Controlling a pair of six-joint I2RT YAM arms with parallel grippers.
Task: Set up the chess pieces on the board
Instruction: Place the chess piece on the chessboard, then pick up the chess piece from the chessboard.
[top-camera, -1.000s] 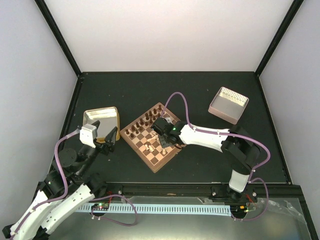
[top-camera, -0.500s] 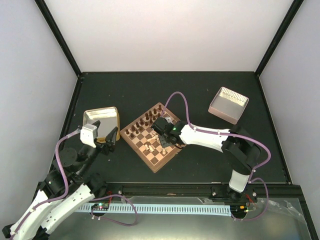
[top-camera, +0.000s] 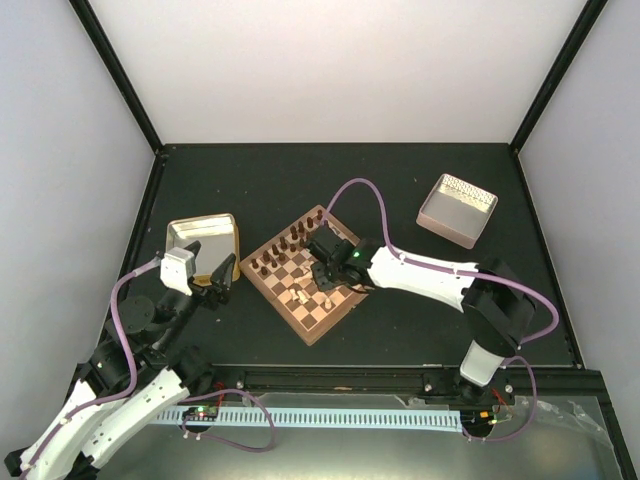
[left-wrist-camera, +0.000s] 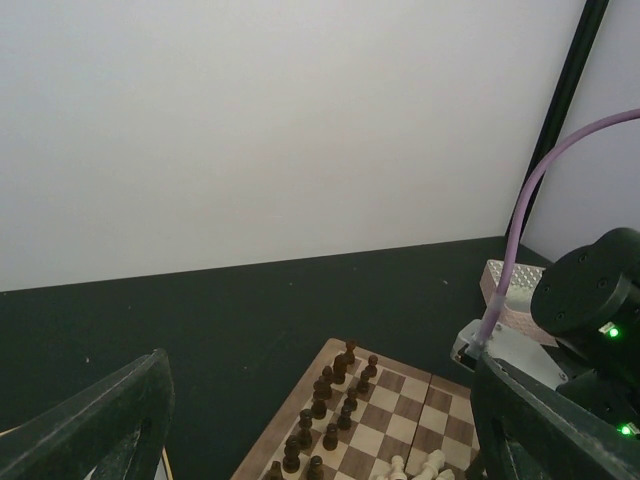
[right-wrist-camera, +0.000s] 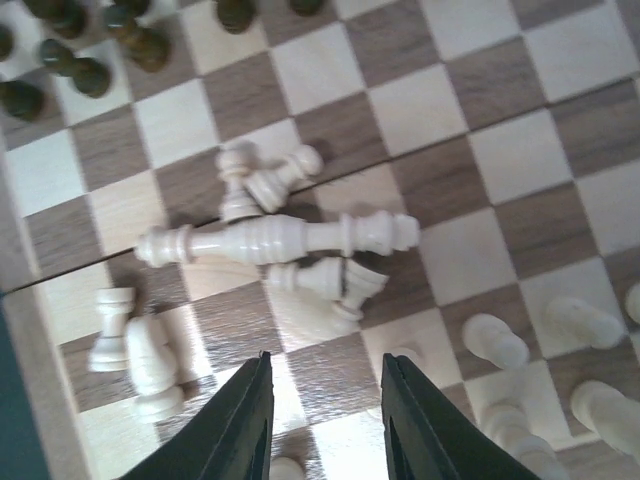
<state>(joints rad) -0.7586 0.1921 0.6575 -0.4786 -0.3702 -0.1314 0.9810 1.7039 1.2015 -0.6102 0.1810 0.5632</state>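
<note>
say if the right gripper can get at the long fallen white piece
Probably yes: the right gripper hangs open close to the long piece, nothing between, though smaller toppled pieces crowd it.

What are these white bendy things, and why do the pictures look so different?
They are two robot arms bolted to a table. One picture looks down from above; the other two come from cameras on the wrists, showing each arm's claw. On the table sit a chess board, a tray and a pink bin. Dark pieces stand in rows; pale pieces lie tumbled on the board. The right claw hangs open over them, holding nothing. The left claw, beside the tray, is open and empty too.
</note>
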